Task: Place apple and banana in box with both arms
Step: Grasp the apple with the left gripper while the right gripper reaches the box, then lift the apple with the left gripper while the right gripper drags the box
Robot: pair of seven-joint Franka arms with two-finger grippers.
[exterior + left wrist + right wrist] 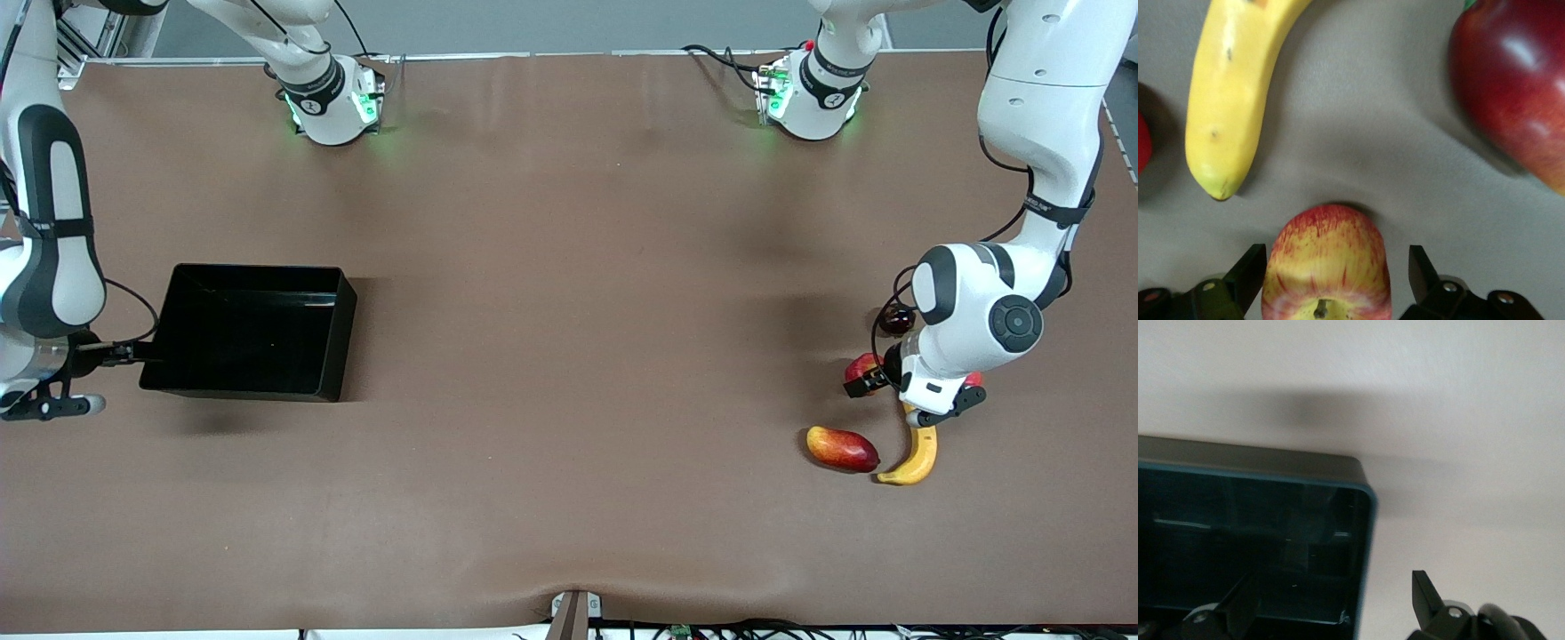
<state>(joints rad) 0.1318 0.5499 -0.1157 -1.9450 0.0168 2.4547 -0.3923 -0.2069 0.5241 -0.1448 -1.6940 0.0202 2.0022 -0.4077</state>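
Note:
The apple (pixel 1328 267), red streaked with pale yellow, sits on the table between my left gripper's open fingers; neither pad clearly touches it. In the front view my left gripper (pixel 920 393) is low at the left arm's end of the table, and its hand partly hides the apple. The yellow banana (pixel 920 453) lies just nearer the camera, its tip close to the apple in the left wrist view (pixel 1231 100). The black box (pixel 347 329) stands at the right arm's end. My right gripper (pixel 120 354) is open, its fingers straddling the box's end wall (pixel 1361 540).
A red-yellow mango-like fruit (pixel 841 449) lies beside the banana. A larger red round fruit (pixel 861 364) and a small dark fruit (pixel 896 320) sit beside the left hand. A big red fruit (pixel 1511 87) shows near the apple.

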